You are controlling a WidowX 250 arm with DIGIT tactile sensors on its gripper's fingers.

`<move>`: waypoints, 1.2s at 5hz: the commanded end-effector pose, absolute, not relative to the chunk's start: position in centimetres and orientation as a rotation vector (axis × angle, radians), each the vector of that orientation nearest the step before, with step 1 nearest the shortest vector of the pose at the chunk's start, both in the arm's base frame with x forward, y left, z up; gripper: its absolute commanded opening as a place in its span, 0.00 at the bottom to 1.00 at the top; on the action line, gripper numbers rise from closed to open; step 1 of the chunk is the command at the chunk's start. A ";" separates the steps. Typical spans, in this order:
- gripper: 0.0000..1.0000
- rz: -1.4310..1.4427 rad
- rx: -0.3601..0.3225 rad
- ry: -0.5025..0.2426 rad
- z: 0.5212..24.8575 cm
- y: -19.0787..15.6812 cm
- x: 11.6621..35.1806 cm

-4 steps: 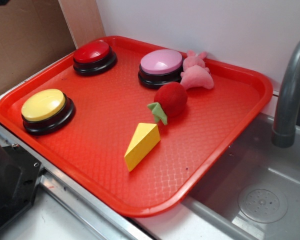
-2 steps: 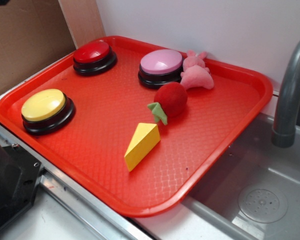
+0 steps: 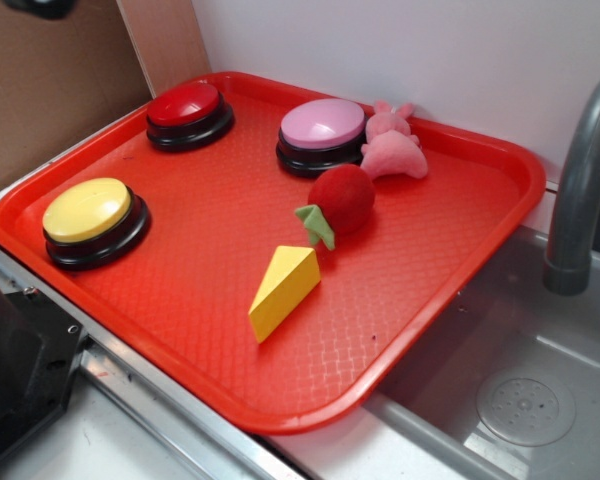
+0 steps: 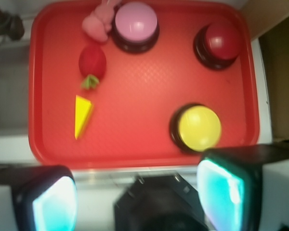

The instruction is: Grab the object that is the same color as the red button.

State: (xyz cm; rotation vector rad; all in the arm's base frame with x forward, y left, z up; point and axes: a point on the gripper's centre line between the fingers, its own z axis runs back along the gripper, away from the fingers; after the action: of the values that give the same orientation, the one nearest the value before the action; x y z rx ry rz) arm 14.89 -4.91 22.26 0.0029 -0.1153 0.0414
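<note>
While my pincer [image 4: 135, 192] hangs released above the tray's near edge, the fuzzy red plush ball [image 3: 342, 198] touching the pink plush animal [image 3: 392, 150] risks my snagging both.

Red tray [image 3: 500, 160] w/ pink button [image 3: 322, 130] touching pink plush [image 3: 392, 150]; yellow button [image 3: 92, 220] near front-left; cheese wedge [image 3: 283, 290] mid-tray; sink [image 3: 540, 400] & faucet [image 3: 580, 190] beside.

Red plush ball [image 3: 342, 198], green leaf; red button [image 3: 188, 106], black base.
</note>
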 end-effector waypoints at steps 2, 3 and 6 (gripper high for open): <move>1.00 0.137 0.011 -0.234 16.1 -7.6 26.3; 1.00 0.152 -0.048 -0.218 11.5 -9.4 28.7; 1.00 0.183 0.078 -0.001 3.5 -9.1 27.7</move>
State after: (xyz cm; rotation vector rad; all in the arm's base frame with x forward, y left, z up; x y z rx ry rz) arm 27.47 -9.40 3.00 0.0887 0.0214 0.1693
